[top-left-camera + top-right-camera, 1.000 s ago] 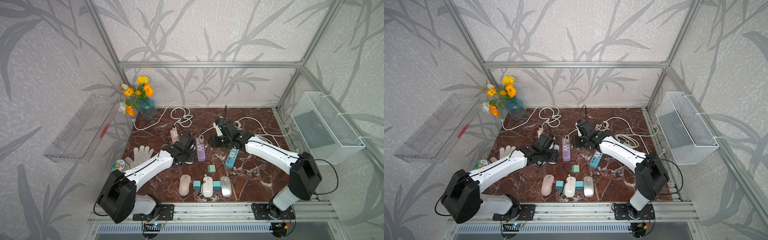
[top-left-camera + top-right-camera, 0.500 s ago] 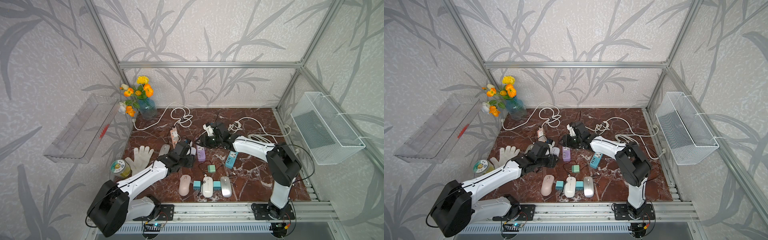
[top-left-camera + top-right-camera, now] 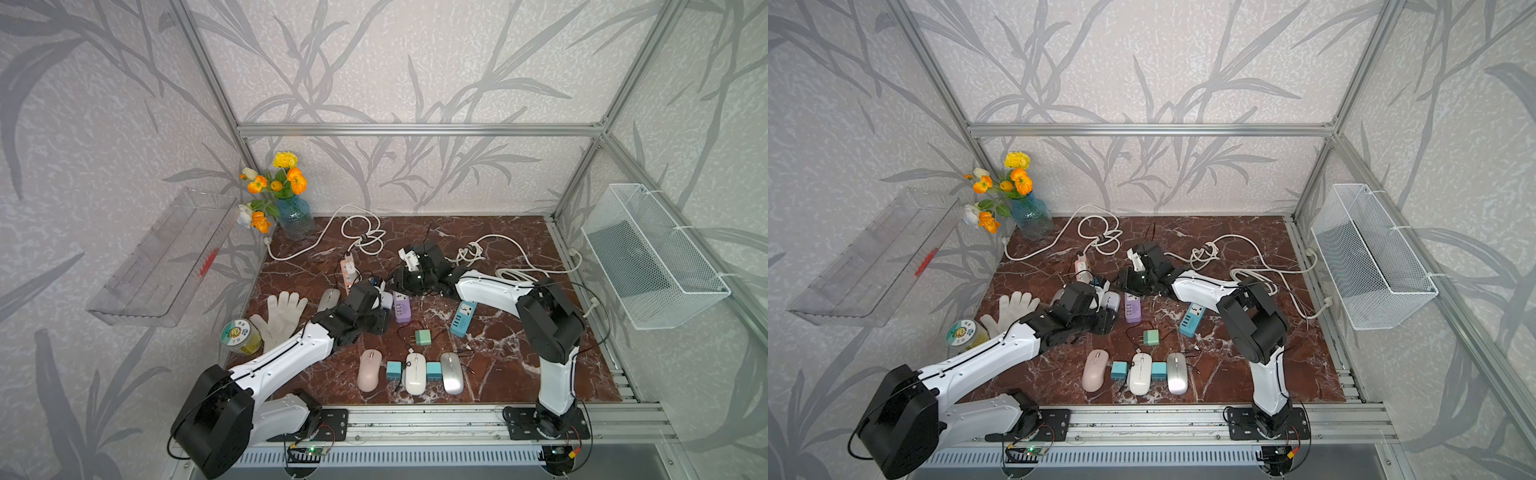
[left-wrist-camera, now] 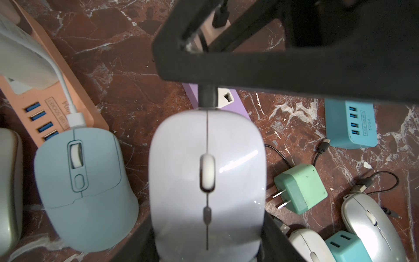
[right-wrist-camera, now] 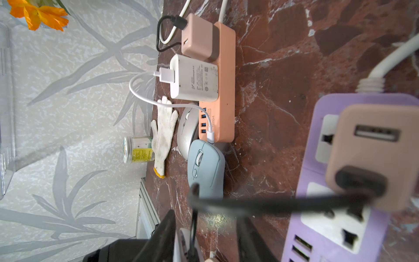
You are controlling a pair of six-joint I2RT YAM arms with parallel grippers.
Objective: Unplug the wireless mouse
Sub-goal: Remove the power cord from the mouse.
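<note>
A pale lilac wireless mouse [image 4: 207,172] is held up off the marble between the fingers of my left gripper [image 4: 207,238], which is shut on its sides. It shows in both top views [image 3: 385,300] [image 3: 1111,300], mostly under that gripper [image 3: 376,309]. A black plug [image 4: 206,97] sits in the mouse's front end. Its black cable [image 5: 272,202] runs to a pink adapter [image 5: 374,156] on the purple power strip [image 5: 317,226]. My right gripper [image 5: 205,215] [image 3: 400,283] is at the mouse's front, its jaws apart on either side of the cable.
A blue mouse [image 4: 84,181] on a white cable and an orange power strip [image 4: 45,108] lie close beside the held mouse. A green adapter [image 4: 301,188], a teal strip [image 4: 349,124] and several mice [image 3: 411,372] lie nearer the front. A glove [image 3: 282,316], a jar [image 3: 240,336] and a vase [image 3: 295,216] stand at the left.
My right gripper has swung left from over the purple strip to the front of the mouse, its elbow folding in. The left gripper has kept its hold on the mouse.
</note>
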